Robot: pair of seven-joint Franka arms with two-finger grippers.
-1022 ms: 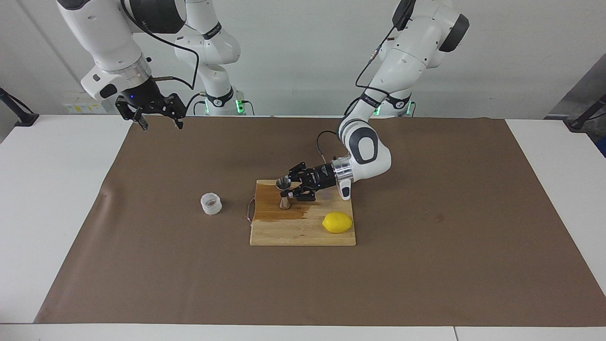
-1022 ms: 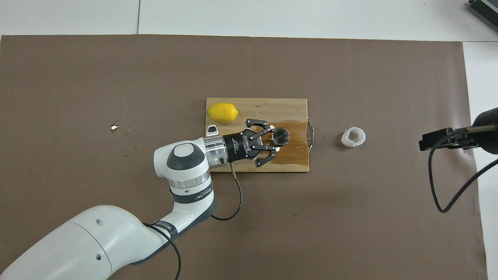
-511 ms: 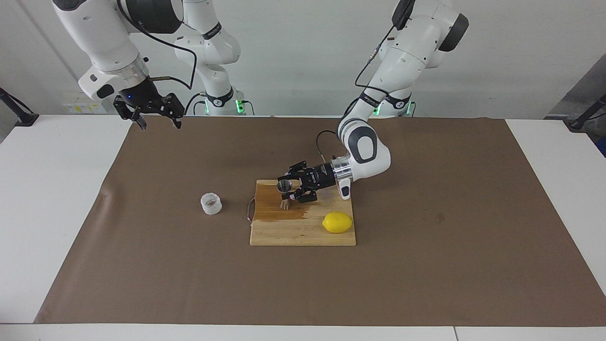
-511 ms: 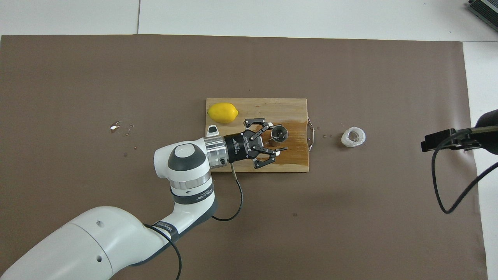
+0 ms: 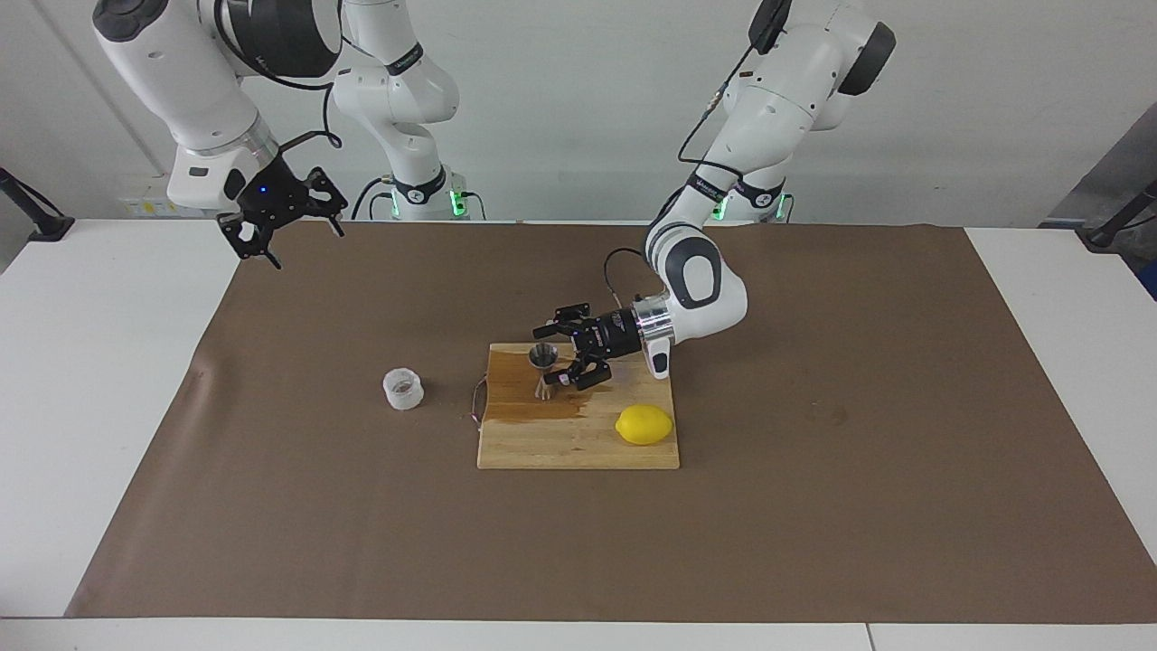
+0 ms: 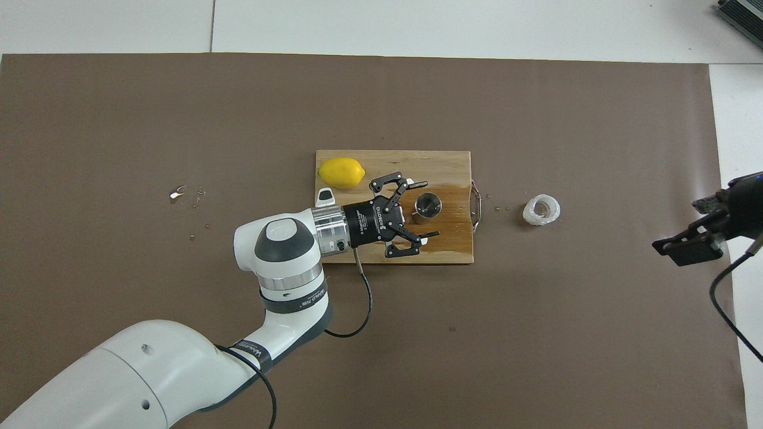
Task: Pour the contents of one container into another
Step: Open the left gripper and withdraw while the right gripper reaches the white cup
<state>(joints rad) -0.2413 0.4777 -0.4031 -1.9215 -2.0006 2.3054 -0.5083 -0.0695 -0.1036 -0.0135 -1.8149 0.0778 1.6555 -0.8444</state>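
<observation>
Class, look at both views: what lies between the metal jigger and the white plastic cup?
Only the wet cutting board, its metal end handle and bare brown mat between jigger and cup; clearest overhead.

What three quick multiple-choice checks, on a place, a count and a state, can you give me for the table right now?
1. The jigger stands: A) upright on the cutting board; B) on the brown mat beside the plastic cup; C) on its side by the lemon.
2. Lemons on the board: A) none; B) one; C) two.
3. The left gripper is: A) shut on the jigger; B) open with a finger on either side of the jigger; C) holding the cup.

Answers: 1 A, its round mouth faces up over the board's wet patch. 2 B, a single yellow lemon lies at one corner. 3 B, gaps show between fingers and jigger. The right gripper is turning, raised and open.
</observation>
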